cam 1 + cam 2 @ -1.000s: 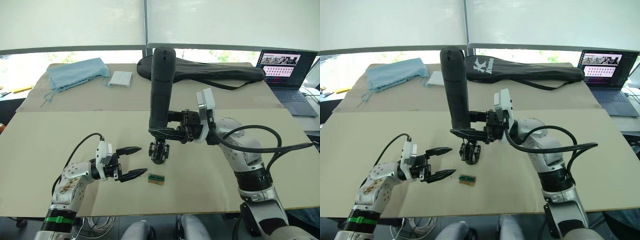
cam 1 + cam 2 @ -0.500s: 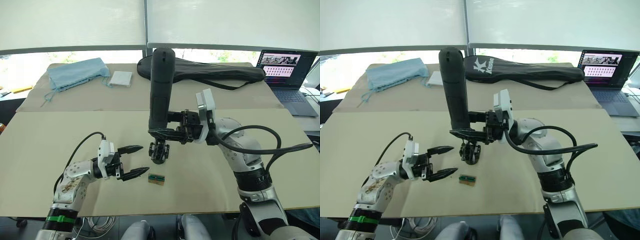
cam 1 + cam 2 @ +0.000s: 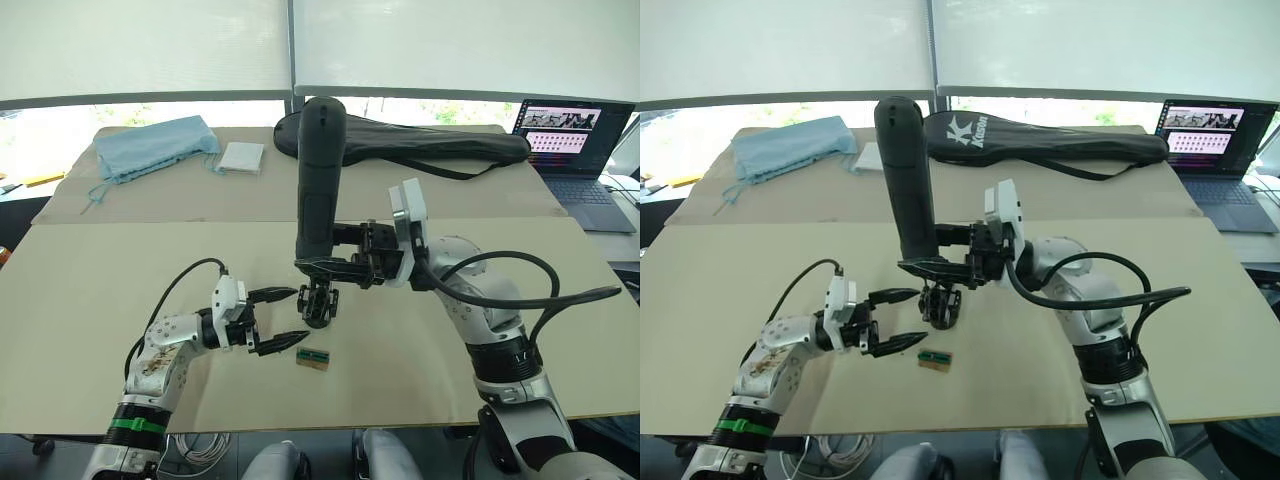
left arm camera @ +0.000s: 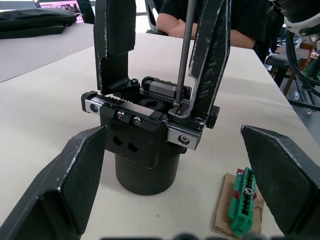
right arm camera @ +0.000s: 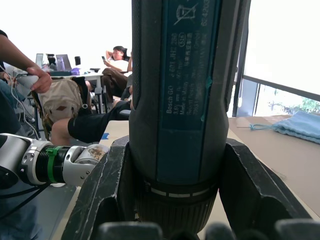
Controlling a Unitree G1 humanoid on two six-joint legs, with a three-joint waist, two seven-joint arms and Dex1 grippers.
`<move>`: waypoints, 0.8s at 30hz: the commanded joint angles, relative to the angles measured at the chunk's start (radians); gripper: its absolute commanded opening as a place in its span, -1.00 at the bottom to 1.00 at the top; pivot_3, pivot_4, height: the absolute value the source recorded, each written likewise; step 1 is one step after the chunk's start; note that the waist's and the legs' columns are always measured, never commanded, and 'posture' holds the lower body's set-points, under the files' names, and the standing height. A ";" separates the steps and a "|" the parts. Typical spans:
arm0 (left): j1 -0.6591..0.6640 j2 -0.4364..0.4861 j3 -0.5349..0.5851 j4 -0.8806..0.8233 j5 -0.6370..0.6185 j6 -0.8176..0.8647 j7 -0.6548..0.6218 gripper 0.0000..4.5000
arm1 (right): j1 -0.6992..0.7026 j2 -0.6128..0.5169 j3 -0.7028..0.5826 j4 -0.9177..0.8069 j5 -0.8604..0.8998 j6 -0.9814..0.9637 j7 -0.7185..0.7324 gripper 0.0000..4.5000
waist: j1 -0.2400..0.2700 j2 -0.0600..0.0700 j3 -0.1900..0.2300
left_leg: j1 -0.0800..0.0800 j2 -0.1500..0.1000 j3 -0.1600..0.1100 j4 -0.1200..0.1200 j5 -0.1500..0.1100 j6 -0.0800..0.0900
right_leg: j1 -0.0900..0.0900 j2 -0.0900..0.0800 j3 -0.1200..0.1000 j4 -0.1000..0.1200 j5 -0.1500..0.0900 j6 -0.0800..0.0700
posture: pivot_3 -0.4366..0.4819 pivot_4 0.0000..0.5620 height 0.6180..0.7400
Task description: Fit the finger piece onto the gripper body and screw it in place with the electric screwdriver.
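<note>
Clamped between the two fingers of the right gripper [image 3: 322, 262]: the electric screwdriver [image 3: 318, 180], upright, bit pointing down into the gripper body [image 3: 318, 303], which stands on the table [image 3: 120, 270] about in the middle. Just beside that body, on its left side: the left gripper [image 3: 298, 315], fingers spread wide, holding nothing, not touching. Close in front, lying flat: a small green-and-tan block [image 3: 313, 358].

For this step, judged to be the driving of the screw: keep the tool as vertical as possible and press gently along the bit, not sideways, otherwise risk of slipping out of the screw head or tipping the small body. Better to close the left fingers around the round base first, to stop it from turning with the screw.

From the head views, impossible to tell where exactly the tip sits, because too small there. In the left wrist view, much clearer: the thin bit [image 4: 186, 50] landing on a screw [image 4: 176, 105] at the foot of the finger piece [image 4: 210, 55], already standing on top of the body, with a second black finger next to it. In the right wrist view, something else: the tool's barrel [image 5: 175, 100] squeezed firmly between the pads [image 5: 105, 195], and seated persons far behind
</note>
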 commanded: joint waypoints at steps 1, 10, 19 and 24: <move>-0.019 -0.001 -0.010 -0.001 0.016 -0.020 0.006 1.00 | -0.018 0.012 -0.008 -0.031 0.006 -0.026 -0.007 -0.15 | 0.000 0.000 0.000 | 0.000 0.000 0.000 0.000 0.000 0.000 | 0.000 0.000 0.000 0.000 0.000 0.000 | -0.05 -0.47 1.00; -0.014 0.001 -0.012 0.001 0.026 -0.009 0.023 1.00 | -0.019 0.016 0.001 -0.029 -0.001 -0.024 -0.019 -0.15 | 0.000 0.000 0.000 | 0.000 0.000 0.000 0.000 0.000 0.000 | 0.000 0.000 0.000 0.000 0.000 0.000 | -0.05 -0.47 1.00; -0.033 -0.001 -0.033 0.063 0.079 -0.013 0.059 1.00 | -0.018 0.017 0.004 -0.028 -0.007 -0.017 -0.020 -0.15 | 0.000 0.000 0.000 | 0.000 0.000 0.000 0.000 0.000 0.000 | 0.000 0.000 0.000 0.000 0.000 0.000 | -0.05 -0.47 1.00; -0.067 -0.022 -0.053 0.118 0.106 -0.030 0.066 1.00 | -0.018 0.018 0.005 -0.028 -0.008 -0.016 -0.020 -0.15 | 0.000 0.000 0.000 | 0.000 0.000 0.000 0.000 0.000 0.000 | 0.000 0.000 0.000 0.000 0.000 0.000 | -0.05 -0.47 1.00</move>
